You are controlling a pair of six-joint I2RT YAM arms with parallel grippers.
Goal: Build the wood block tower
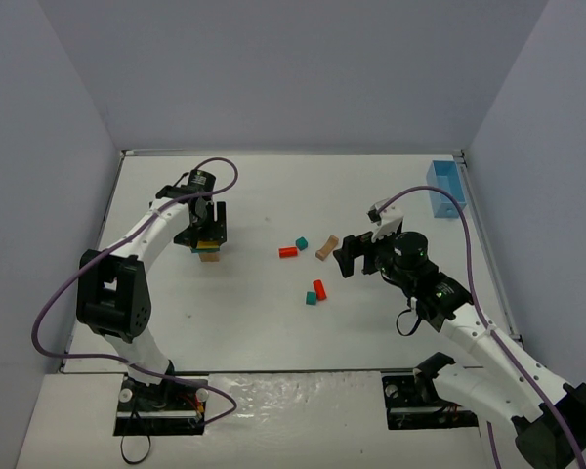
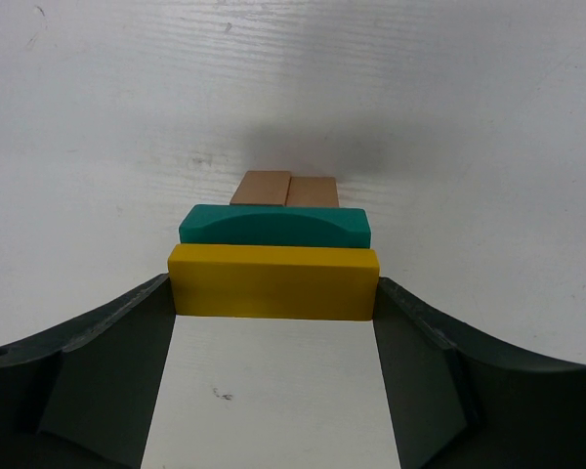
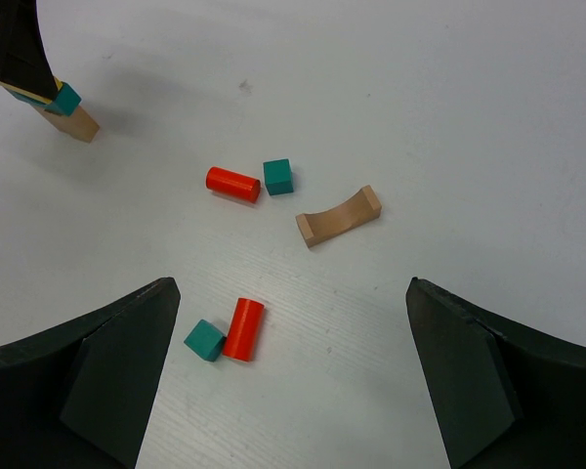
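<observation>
Resting on the white counter (image 1: 254, 322), left of centre, the wood block tower (image 1: 210, 256) has its top yellow block (image 2: 273, 283) clamped endwise by the left fingers (image 1: 207, 234). Right fingers (image 1: 352, 256) gape wide, empty, above scattered red cylinders (image 3: 232, 183) and teal cubes (image 3: 278, 176).

white table (image 1: 254, 322), wood block tower (image 1: 210, 257) under the left claw (image 1: 206, 240), ahead of the right claw (image 1: 353, 256) a red cylinder (image 3: 233, 183) beside a teal cube (image 3: 278, 176), tan arch (image 3: 338, 216), closer in second red cylinder (image 3: 243, 329) plus second teal cube (image 3: 205, 340), blue bin (image 1: 444, 188) way behind it
</observation>
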